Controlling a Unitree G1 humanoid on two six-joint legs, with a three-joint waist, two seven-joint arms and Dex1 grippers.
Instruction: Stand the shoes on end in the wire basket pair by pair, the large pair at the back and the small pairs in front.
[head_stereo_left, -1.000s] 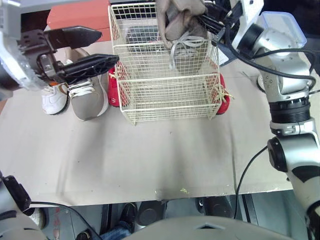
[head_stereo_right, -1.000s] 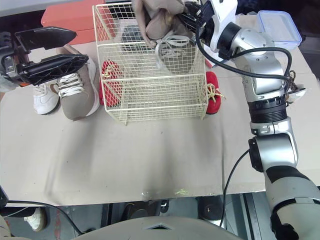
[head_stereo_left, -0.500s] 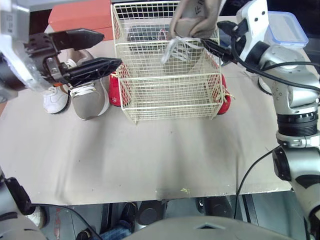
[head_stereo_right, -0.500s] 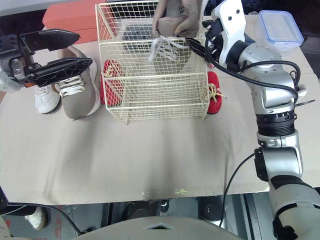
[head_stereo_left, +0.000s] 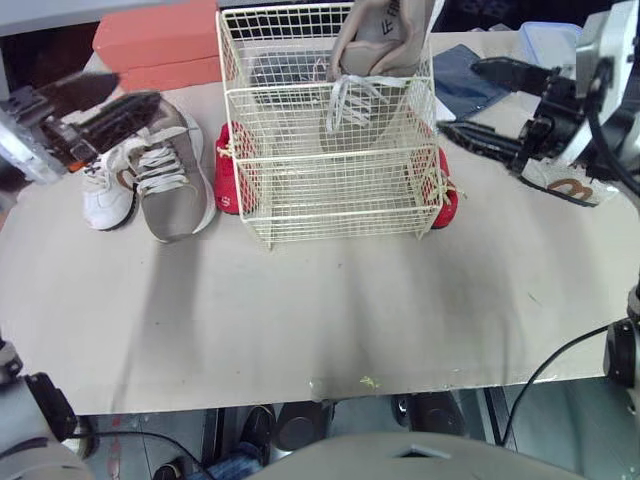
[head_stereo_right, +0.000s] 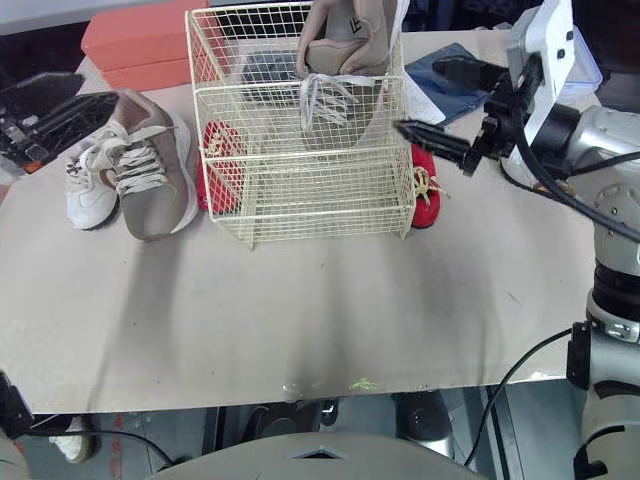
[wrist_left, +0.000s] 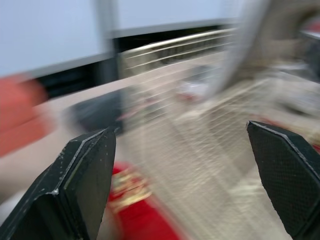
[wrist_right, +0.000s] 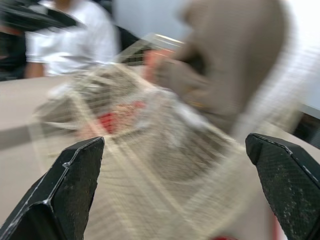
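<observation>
The cream wire basket (head_stereo_left: 330, 190) stands at the table's middle back. One large taupe shoe (head_stereo_left: 375, 45) stands on end in its rear compartment, laces hanging down. My right gripper (head_stereo_left: 460, 97) hovers open and empty to the right of the basket, apart from that shoe. The other taupe shoe (head_stereo_left: 170, 180) and a small white shoe (head_stereo_left: 105, 190) lie left of the basket. Red shoes rest against the basket's left side (head_stereo_left: 227, 178) and right side (head_stereo_left: 447, 197). My left gripper (head_stereo_left: 135, 90) is open above the shoes on the left.
Orange boxes (head_stereo_left: 155, 40) sit at the back left. A blue pouch (head_stereo_left: 465, 85) and a clear plastic container (head_stereo_right: 585, 60) lie at the back right. A dark item (head_stereo_left: 280, 70) is outside the basket, by its rear left. A person in a white shirt (wrist_right: 70, 45) shows behind the table.
My right gripper opened, let go of the taupe shoe and drew back to the right; the shoe stays on end in the basket. My left gripper pulled back to the left.
</observation>
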